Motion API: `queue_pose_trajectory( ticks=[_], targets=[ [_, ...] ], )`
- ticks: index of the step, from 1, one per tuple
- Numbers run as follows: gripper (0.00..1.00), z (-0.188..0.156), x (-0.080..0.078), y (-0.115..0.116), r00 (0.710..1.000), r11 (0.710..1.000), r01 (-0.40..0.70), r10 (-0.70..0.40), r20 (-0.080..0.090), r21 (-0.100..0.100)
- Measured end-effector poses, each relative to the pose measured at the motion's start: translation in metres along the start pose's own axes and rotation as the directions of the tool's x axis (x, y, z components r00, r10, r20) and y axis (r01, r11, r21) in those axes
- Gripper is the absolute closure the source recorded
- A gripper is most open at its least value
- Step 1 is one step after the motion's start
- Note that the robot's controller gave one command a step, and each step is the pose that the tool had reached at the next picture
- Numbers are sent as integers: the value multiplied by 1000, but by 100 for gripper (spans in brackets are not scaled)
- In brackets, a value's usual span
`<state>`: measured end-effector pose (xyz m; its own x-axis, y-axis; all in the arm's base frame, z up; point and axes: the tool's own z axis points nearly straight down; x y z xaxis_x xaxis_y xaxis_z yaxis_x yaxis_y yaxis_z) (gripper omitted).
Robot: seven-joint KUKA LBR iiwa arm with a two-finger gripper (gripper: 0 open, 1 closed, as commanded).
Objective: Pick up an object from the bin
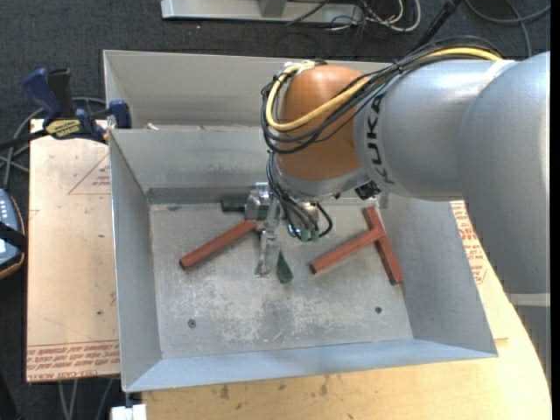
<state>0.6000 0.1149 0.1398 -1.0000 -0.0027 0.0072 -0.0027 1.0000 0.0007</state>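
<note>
**End effector low at mid-bin, beside a small dark green piece**

The end effector (264, 268) hangs near the middle of the grey metal bin (131, 234), its tip close to the floor. Whether it is open or closed cannot be told from this angle, nor whether it touches anything.

Just beside it, at its 3 o'clock, lies a small dark green piece (284, 269), narrow and slightly pointed. At its 9 to 10 o'clock a straight red-brown stick (219, 245) lies slanted, and its upper right end comes close up to the end effector's metal body.

Well apart, at 3 o'clock in the bin, sits a red-brown T-shaped piece (369, 243) made of two flat bars joined at an angle. A small dark block (233, 204) lies at 11 o'clock, against the foot of the far wall.

The bin's floor is dull, scuffed sheet metal. It is bare across the whole near half, from 4 through 6 to 8 o'clock. The four walls slope outward and upward, so the bin is wider at the rim than at the floor.

The arm (455, 129), smooth and grey, reaches in from 2 o'clock. It carries a glossy orange cover (319, 112) with yellow and black cables (289, 121) looped round it. This bulk overhangs the far middle of the bin.
</note>
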Motion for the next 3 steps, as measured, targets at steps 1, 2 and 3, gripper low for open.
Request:
queue_pose_trajectory(
  ticks=[1,2,3],
  targets=[
    [0,74,-32,39,996,996,94,-94,7,-1],
    [100,69,-33,38,996,996,90,-90,11,-1],
    [100,-90,-36,66,994,994,107,-107,20,-2]
  ],
)
